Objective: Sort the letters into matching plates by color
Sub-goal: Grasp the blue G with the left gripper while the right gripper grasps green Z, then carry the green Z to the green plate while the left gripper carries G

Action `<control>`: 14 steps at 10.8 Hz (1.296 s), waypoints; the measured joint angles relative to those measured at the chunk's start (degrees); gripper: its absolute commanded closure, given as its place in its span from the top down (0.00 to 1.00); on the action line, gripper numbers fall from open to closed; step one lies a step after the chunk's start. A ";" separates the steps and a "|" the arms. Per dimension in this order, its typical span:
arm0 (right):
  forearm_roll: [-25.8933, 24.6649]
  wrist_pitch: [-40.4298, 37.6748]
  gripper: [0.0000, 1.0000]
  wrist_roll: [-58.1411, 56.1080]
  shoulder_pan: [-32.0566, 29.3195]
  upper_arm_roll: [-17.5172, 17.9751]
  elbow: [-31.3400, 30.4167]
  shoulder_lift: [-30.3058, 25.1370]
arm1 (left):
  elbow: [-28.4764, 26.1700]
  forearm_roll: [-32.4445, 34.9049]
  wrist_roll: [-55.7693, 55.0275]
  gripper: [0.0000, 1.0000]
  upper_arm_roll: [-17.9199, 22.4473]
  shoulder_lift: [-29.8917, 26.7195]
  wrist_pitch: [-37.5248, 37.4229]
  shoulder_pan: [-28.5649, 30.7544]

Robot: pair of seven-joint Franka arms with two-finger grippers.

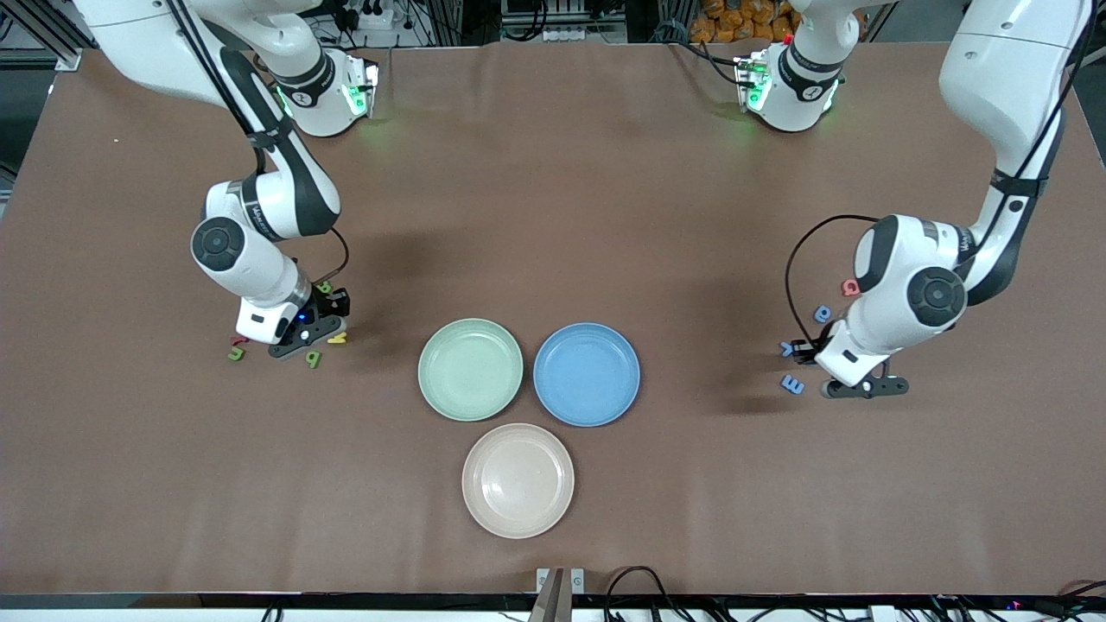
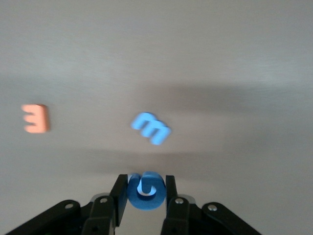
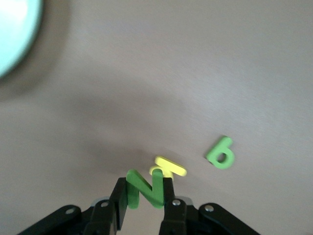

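My left gripper point(image 1: 802, 350) is shut on a blue letter point(image 2: 145, 191), low over the table at the left arm's end. Another blue letter point(image 2: 150, 128) lies just past its fingertips. In the front view, blue letters point(image 1: 823, 314) point(image 1: 791, 383) lie beside this gripper. My right gripper point(image 1: 331, 304) is shut on a dark green letter N point(image 3: 145, 191), low over the table at the right arm's end. More green letters point(image 1: 237, 352) point(image 1: 313, 358) lie close by; one shows in the right wrist view point(image 3: 221, 152). The mint green plate point(image 1: 470, 369) and blue plate point(image 1: 587, 373) stand side by side mid-table, both empty.
A beige-pink plate point(image 1: 518, 480) lies nearer to the front camera than the other two plates. A yellow letter point(image 3: 168, 168) lies right by the held N. An orange letter point(image 2: 36, 118) and a red one point(image 1: 851, 288) lie near the left gripper.
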 measured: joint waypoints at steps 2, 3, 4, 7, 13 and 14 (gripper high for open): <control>5.84 -1.12 0.09 0.41 1.23 1.15 1.45 0.00 | 0.09 0.00 -7.55 0.00 -2.67 0.00 -0.31 -1.73; 7.11 -1.70 0.09 2.15 2.41 1.21 2.41 0.01 | 0.23 0.00 -11.17 0.00 -2.96 0.00 -0.31 -3.60; 7.62 -1.92 0.09 4.98 3.98 1.27 3.42 0.06 | 0.38 0.00 -15.04 0.00 -3.05 0.01 -0.32 -5.82; 8.00 -2.10 0.09 13.61 8.70 1.42 6.46 1.08 | 0.85 0.00 -25.55 0.00 -3.16 0.26 -0.33 -12.36; 8.12 -2.06 0.32 30.70 17.24 1.54 16.07 9.70 | 8.16 0.00 -42.78 0.00 -3.15 5.39 -0.33 -23.15; 8.12 -2.07 0.99 32.42 18.04 1.54 17.54 10.87 | 10.44 0.00 -44.68 0.00 -3.12 7.24 -0.33 -24.16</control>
